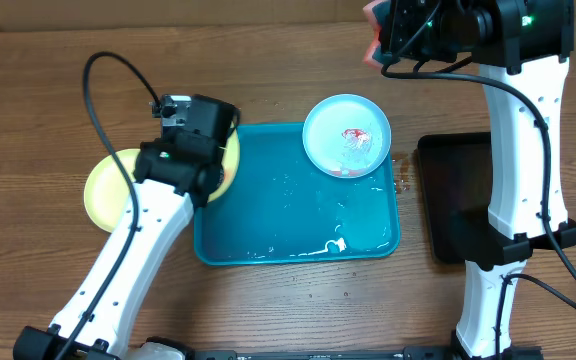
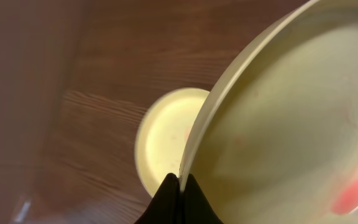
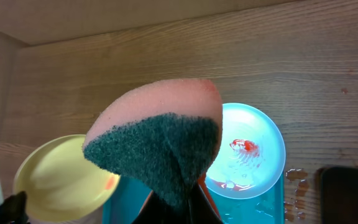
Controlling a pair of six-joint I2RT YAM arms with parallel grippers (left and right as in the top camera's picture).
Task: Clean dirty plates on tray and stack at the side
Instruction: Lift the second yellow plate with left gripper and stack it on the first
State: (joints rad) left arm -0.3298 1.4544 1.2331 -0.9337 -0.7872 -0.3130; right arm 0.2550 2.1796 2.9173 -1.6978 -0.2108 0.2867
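Observation:
My left gripper (image 1: 211,152) (image 2: 180,186) is shut on the rim of a pale yellow-green plate (image 2: 291,124) (image 1: 232,165). It holds the plate tilted over the left edge of the turquoise tray (image 1: 298,215), with a faint red smear still on it. A second yellow-green plate (image 1: 108,190) (image 2: 163,143) lies on the table to the left. The light blue plate (image 1: 346,135) (image 3: 250,155), with red sauce and water on it, sits at the tray's far right corner. My right gripper (image 1: 386,40) (image 3: 188,202) is shut on a pink-and-green sponge (image 3: 160,137) high above the back of the table.
A black rectangular tray (image 1: 458,200) lies right of the turquoise tray, partly under my right arm. Water puddles lie in the turquoise tray, and drops lie on the wood by its right edge (image 1: 404,180). A black cable (image 1: 93,90) loops over the table's left.

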